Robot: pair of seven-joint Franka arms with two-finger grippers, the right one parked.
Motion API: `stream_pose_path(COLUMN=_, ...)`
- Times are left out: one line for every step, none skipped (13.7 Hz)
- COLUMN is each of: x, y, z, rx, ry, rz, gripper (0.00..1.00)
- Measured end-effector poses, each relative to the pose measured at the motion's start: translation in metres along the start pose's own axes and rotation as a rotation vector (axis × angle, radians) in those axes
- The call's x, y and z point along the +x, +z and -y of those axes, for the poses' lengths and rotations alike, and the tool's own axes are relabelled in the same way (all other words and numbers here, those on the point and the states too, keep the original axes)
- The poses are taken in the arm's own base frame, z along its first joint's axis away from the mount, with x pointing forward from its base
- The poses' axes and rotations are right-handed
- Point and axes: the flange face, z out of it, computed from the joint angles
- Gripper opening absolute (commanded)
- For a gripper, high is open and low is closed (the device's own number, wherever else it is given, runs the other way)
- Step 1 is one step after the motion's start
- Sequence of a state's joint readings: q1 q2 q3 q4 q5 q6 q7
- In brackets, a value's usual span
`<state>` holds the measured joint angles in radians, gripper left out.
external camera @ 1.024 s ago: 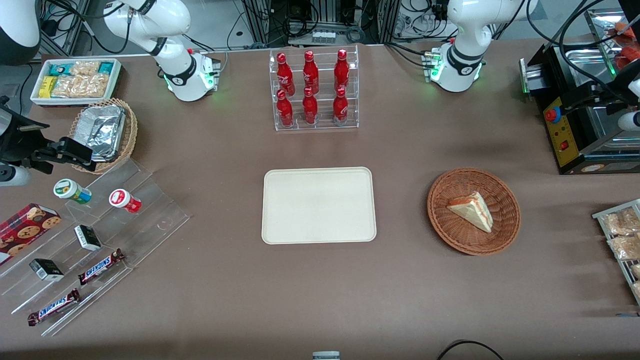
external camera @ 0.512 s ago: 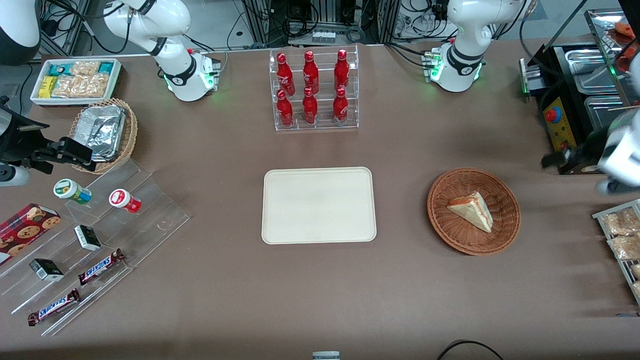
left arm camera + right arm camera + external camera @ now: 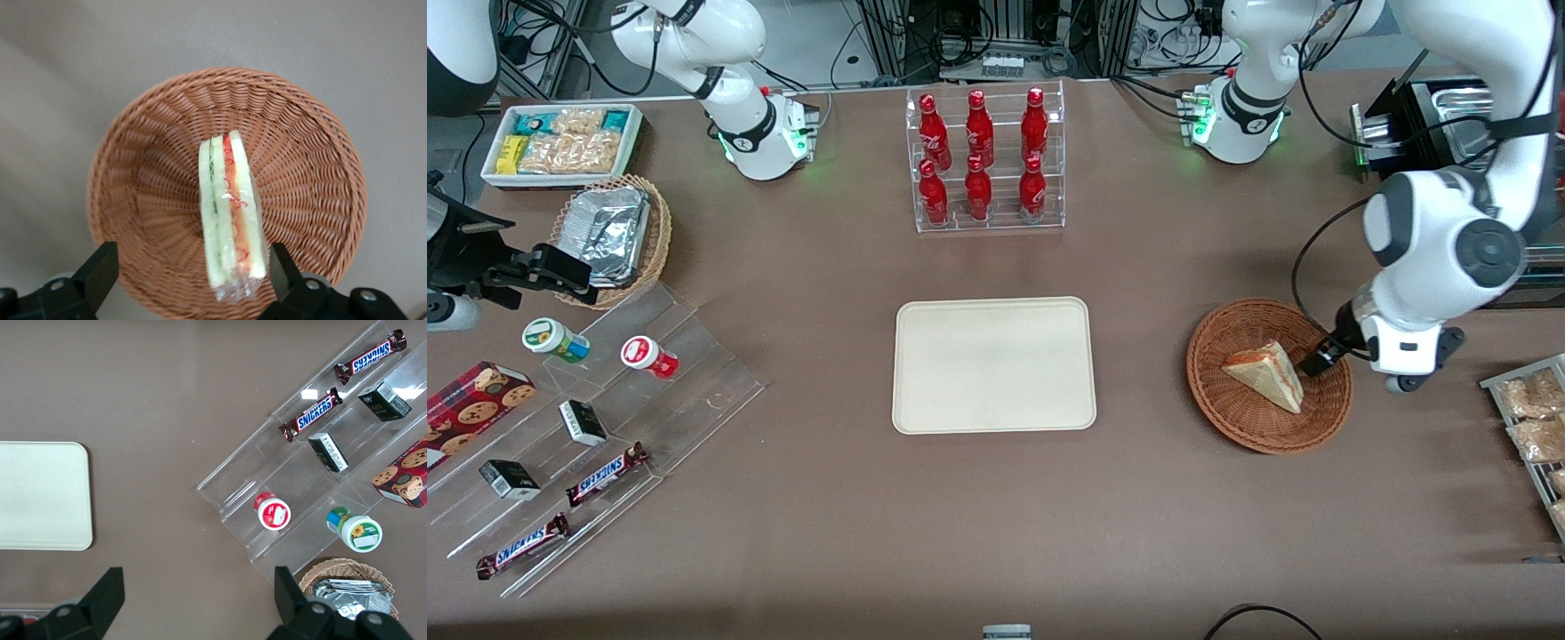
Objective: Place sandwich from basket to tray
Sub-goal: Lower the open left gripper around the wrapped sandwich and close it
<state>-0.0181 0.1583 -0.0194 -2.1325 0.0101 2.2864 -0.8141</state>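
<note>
The sandwich (image 3: 1265, 376) lies in the basket (image 3: 1232, 418), standing on its edge with the filling layers facing up toward the wrist camera. The left arm's gripper (image 3: 190, 283) hangs above the basket, over the rim nearest the working arm's end of the tabletop, its jaws spread wide and holding nothing. From the wrist camera the sandwich (image 3: 230, 217) runs lengthwise away from the gripper, one end lying between the two jaws, so its long axis crosses their closing line. The jaws look well lined up to close across the bread faces. The tray (image 3: 993, 364) sits bare, well apart from the basket toward the parked arm's end.
</note>
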Motion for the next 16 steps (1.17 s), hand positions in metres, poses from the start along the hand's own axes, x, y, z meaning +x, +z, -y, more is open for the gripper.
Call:
stream_pose_path(x=-0.007, y=0.008, z=-0.001, rx=-0.015, ry=-0.054, rz=-0.013, gripper=1.00)
stream_pose_path(x=-0.012, y=0.015, z=-0.002, rx=-0.022, ry=-0.098, rz=-0.017, gripper=1.00)
stream_pose_path(x=-0.016, y=0.020, z=-0.002, rx=-0.023, ry=-0.143, rz=-0.018, gripper=1.00)
stream_pose_path(x=-0.017, y=0.022, z=-0.002, rx=-0.023, ry=-0.188, rz=-0.017, gripper=1.00)
stream_pose_path(x=-0.021, y=0.024, z=-0.003, rx=-0.022, ry=-0.210, rz=-0.015, gripper=1.00)
stream_pose_path(x=-0.028, y=0.029, z=-0.007, rx=-0.024, ry=-0.215, rz=-0.015, gripper=1.00)
stream_pose_path(x=-0.036, y=0.034, z=-0.012, rx=-0.028, ry=-0.222, rz=-0.018, gripper=1.00)
stream_pose_path(x=-0.042, y=0.040, z=-0.016, rx=-0.033, ry=-0.231, rz=-0.020, gripper=1.00)
stream_pose_path(x=-0.045, y=0.046, z=-0.017, rx=-0.035, ry=-0.235, rz=-0.020, gripper=1.00)
stream_pose_path(x=-0.046, y=0.052, z=-0.017, rx=-0.032, ry=-0.237, rz=-0.018, gripper=1.00)
stream_pose_path(x=-0.046, y=0.058, z=-0.017, rx=-0.027, ry=-0.239, rz=-0.015, gripper=1.00)
stream_pose_path(x=-0.046, y=0.061, z=-0.016, rx=-0.023, ry=-0.240, rz=-0.012, gripper=0.97)
stream_pose_path(x=-0.046, y=0.063, z=-0.016, rx=-0.021, ry=-0.241, rz=-0.011, gripper=0.68)
stream_pose_path(x=-0.045, y=0.065, z=-0.016, rx=-0.021, ry=-0.241, rz=-0.011, gripper=0.24)
stream_pose_path(x=-0.045, y=0.066, z=-0.016, rx=-0.024, ry=-0.242, rz=-0.013, gripper=0.00)
stream_pose_path(x=-0.044, y=0.067, z=-0.016, rx=-0.027, ry=-0.243, rz=-0.015, gripper=0.00)
